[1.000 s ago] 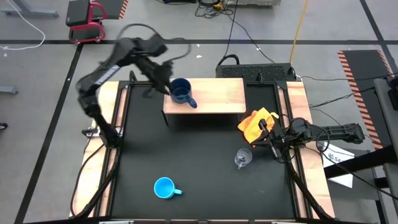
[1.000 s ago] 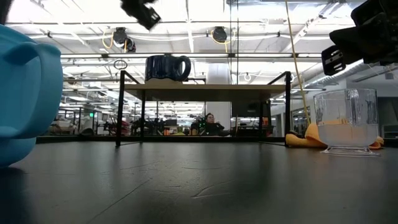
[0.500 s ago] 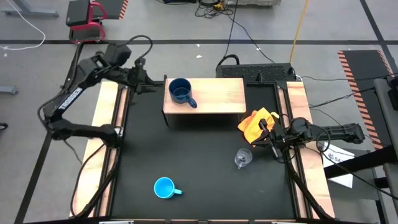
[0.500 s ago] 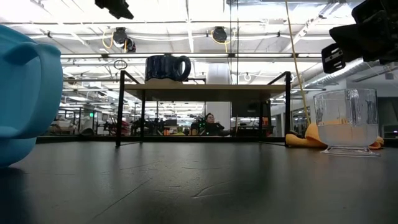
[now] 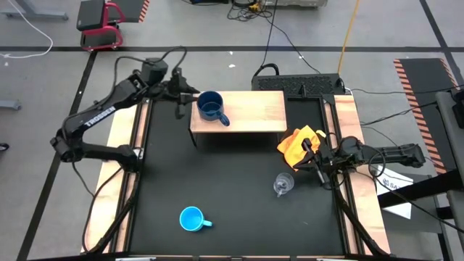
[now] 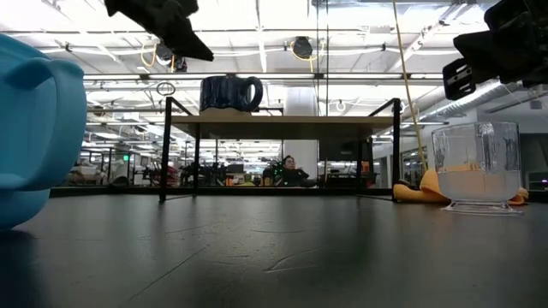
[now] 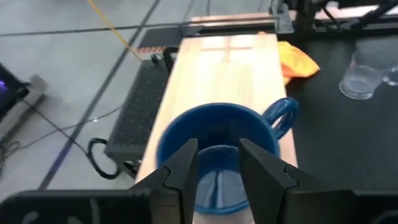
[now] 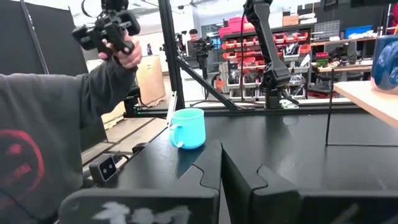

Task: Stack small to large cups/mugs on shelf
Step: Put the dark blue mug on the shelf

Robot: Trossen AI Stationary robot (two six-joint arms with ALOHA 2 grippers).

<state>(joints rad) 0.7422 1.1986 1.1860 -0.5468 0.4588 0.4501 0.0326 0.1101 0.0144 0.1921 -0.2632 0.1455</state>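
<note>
The navy mug (image 5: 211, 107) stands upright on the left end of the shelf (image 5: 254, 109). The left gripper (image 5: 190, 98) hovers just left of it, fingers (image 7: 186, 171) slightly parted and empty. The sky-blue mug (image 5: 191, 218) sits near-left on the surface (image 5: 217, 181), the glass cup (image 5: 283, 184) right. The right gripper (image 5: 313, 161) rests by the orange cloth (image 5: 299, 143), fingers (image 8: 208, 168) closed, empty.

Orange-yellow cloth (image 5: 299, 143) lies crumpled at the right side of the black table (image 5: 232, 188) — mugs, glass cup and shelf elsewhere. Red-framed stool (image 5: 101, 22) and yellow cable (image 5: 350, 32) occupy the floor beyond. Person in grey sleeve (image 8: 56, 124) holds a handheld device — raised.
</note>
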